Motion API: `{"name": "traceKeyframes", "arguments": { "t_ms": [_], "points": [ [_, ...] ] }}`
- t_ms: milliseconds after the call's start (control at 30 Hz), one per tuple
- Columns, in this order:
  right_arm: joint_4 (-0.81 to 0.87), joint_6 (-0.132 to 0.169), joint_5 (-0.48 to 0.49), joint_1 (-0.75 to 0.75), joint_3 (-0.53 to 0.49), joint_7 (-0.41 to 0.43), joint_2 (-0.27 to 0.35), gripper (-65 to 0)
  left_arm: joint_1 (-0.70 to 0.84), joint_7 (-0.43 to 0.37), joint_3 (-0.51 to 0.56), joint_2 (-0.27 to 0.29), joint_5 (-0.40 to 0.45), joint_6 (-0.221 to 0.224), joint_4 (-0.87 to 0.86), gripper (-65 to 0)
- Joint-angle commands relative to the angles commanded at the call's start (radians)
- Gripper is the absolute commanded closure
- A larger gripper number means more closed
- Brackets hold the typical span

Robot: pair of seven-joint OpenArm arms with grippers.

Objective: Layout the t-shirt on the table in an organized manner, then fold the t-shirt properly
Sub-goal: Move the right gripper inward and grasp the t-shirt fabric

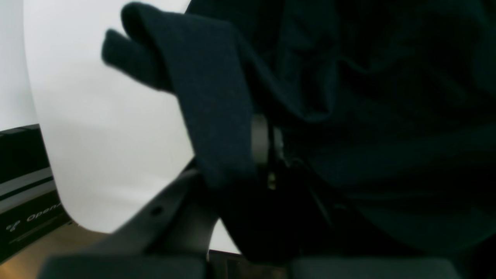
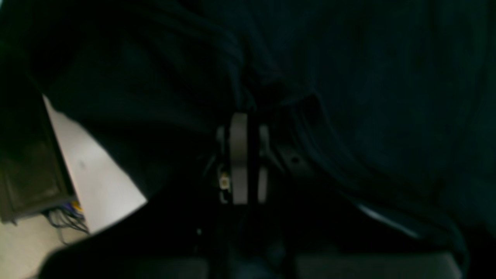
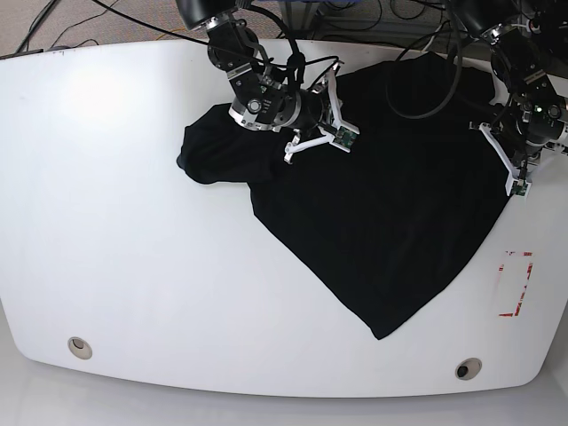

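Black t-shirt [image 3: 382, 213] spread diagonally, both jaws pinching its far edge, white table [image 3: 133, 222] bare leftward

The black t-shirt [image 3: 382, 204] (partly bunched) lies spread across the white table [image 3: 133, 266].

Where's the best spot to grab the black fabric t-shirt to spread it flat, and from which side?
Probably the bunched lobe of the black fabric t-shirt at the base view's left, approached from the bare white table beside it: it is rumpled there, while the lower point lies flat.
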Motion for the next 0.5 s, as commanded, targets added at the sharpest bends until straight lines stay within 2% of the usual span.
{"name": "traceKeyframes", "arguments": {
  "t_ms": [167, 400, 500],
  "points": [
    [0.075, 0.000, 0.000, -0.014, 0.080, -0.031, 0.043, 0.0, -0.002, 0.000, 0.000, 0.002, 0.000, 0.002, 0.000, 0.0],
    [0.114, 0.000, 0.000, -0.006, 0.198, -0.046, 0.150, 0.0, -0.009, 0.000, -0.002, 0.020, 0.003, 0.006, 0.000, 0.0],
    [0.112, 0.000, 0.000, 0.008, 0.261, -0.046, 0.187, 0.0, -0.012, 0.000, -0.003, 0.046, 0.006, 0.008, 0.000, 0.0]
  ]
}}
